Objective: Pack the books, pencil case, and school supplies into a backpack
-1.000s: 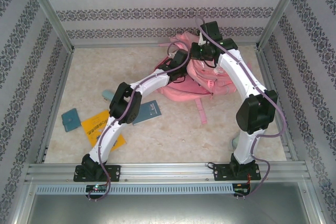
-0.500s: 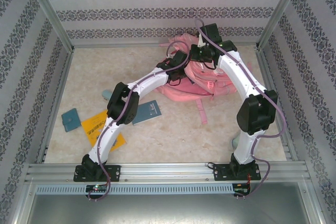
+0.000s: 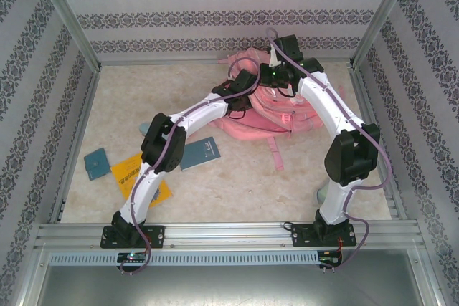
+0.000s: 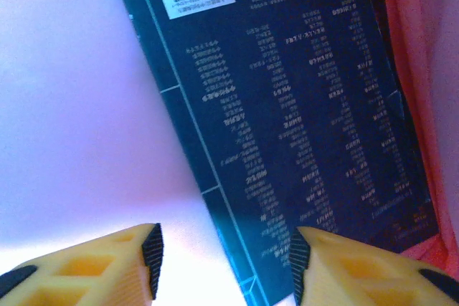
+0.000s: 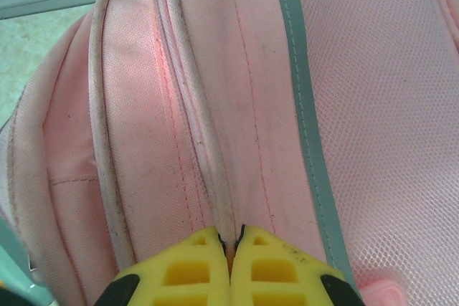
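1. Position. The backpack (image 5: 179, 105) lies at the far edge of the table (image 3: 237, 198), right of centre. Both arms reach over it.

2. Right gripper (image 5: 231, 240). Jaws are together, clamped on a piped seam of the backpack. I judge this grip is holding the opening up.

3. Left gripper (image 4: 224, 259). Jaws are apart with nothing between the pads. A navy book (image 4: 301, 105) lies ahead of them, its printed face toward the wrist camera. It sits off-centre, toward the finger nearer the pink fabric. Its long axis runs away from the jaws on a slant. The left arm is the nearer one to it.

4. Coming move. I judge the book needs pushing further in along that axis.

5. Limits. The pale area beside the book is washed out, and the book's far end is cut off.

6. Remaining. A yellow book (image 3: 128, 171), a teal book (image 3: 95, 163) and a grey book (image 3: 201, 153) lie toward the near-left corner.
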You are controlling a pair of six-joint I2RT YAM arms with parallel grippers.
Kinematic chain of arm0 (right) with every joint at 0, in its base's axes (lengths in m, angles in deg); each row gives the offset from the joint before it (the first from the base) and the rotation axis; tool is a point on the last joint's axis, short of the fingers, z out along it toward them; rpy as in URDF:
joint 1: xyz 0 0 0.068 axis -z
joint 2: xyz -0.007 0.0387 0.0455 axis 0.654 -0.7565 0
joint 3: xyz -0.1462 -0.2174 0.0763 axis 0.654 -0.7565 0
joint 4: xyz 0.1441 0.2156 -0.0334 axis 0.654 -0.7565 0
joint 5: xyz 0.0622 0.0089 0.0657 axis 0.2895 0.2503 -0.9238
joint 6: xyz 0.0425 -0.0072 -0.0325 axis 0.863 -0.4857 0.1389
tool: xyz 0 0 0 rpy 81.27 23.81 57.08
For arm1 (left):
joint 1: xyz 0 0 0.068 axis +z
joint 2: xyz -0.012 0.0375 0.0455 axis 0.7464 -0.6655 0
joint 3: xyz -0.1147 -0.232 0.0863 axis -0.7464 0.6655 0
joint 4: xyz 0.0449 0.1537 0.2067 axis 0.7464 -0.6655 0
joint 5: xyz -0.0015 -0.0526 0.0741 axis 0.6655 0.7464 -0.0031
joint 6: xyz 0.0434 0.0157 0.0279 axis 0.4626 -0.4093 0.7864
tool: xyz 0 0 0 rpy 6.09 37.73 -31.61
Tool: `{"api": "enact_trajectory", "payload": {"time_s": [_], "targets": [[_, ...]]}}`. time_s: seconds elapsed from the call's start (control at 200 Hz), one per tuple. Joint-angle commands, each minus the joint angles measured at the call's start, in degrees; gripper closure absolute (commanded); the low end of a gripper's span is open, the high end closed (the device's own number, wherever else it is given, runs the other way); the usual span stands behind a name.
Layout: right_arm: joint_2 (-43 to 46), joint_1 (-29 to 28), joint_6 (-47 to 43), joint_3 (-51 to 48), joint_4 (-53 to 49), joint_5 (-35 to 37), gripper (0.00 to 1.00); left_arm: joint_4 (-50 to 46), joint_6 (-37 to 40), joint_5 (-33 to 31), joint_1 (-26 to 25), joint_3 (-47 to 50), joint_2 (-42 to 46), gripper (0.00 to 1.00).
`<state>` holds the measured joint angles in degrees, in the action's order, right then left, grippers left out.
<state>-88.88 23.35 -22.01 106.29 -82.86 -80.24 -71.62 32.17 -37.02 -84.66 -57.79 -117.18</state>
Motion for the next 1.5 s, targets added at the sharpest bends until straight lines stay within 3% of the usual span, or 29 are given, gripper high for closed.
{"api": "enact_trajectory", "payload": {"time_s": [0.0, 0.245, 0.395, 0.639, 0.784, 1.069, 1.284, 1.364, 1.494], "targets": [[3.89, -1.27, 1.54, 0.96, 2.94, -3.5, 1.0, 1.87, -2.2, 1.16, 1.46, -3.83, -4.51, 0.45], [3.82, -2.33, 1.6, 0.59, 2.84, -4.06, 1.0, 7.9, -3.04, 4.33, 2.54, -6.77, -8.79, 0.46], [3.42, -2.56, 1.57, 0.48, 2.84, -4.32, 1.0, 3.59, -4.12, 5.36, 2.56, -13.55, -13.41, 0.46], [3.01, -2.57, 1.44, 0.68, 2.78, -4.35, 1.0, -3.68, -6.4, 0.6, 2.63, -16.23, -15.42, 0.47], [2.82, -2.61, 1.25, 0.59, 2.68, -4.29, 1.0, -3.23, -6.35, -1.49, 2.5, -15.42, -14.42, 0.47], [2.35, -2.41, 1.46, 0.38, 3.54, -7.3, 1.0, 6.25, -6.95, 10.79, 2.46, -15.54, -17.69, 0.49], [1.78, -1.8, 2.41, -0.03, 4.22, -8.96, 1.0, 22.34, -8.47, 23.52, 2.31, -10.75, -17.13, 0.54], [1.78, -1.66, 2.65, -0.36, 4.35, -9.19, 1.0, 26.38, -8.66, 25.12, 2.02, -7.96, -15.59, 0.54], [2.2, -1.49, 2.72, -0.93, 4.46, -8.84, 1.0, 23.28, -7.43, 23.82, 2.02, -6.65, -14.14, 0.51]]}}
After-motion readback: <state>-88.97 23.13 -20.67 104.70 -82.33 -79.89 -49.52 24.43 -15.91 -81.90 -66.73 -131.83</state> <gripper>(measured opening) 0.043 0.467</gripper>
